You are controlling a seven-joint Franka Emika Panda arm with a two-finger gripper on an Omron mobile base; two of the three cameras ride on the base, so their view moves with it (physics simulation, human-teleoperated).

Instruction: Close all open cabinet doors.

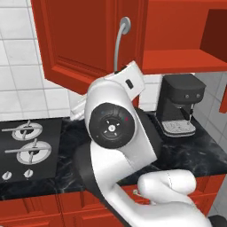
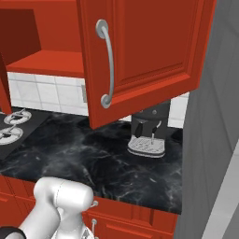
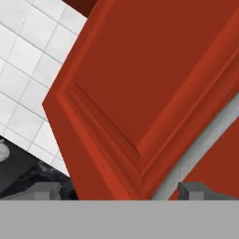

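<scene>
- At left we see the stove (image 1: 26, 146) on the black counter (image 1: 186, 150).
- Above, the cabinet door (image 1: 75, 40) stands swung open, our gripper (image 3: 119, 189) spread apart, tips straddling its silver handle (image 3: 205, 144).
- At right sits the coffee machine (image 1: 179, 104).

A black marbled counter (image 2: 84, 158) is running along the white tiled wall. A dark coffee machine (image 1: 179, 104) is standing on it toward the right, and a black gas hob (image 1: 26, 148) is sitting at its left end, well apart.
</scene>
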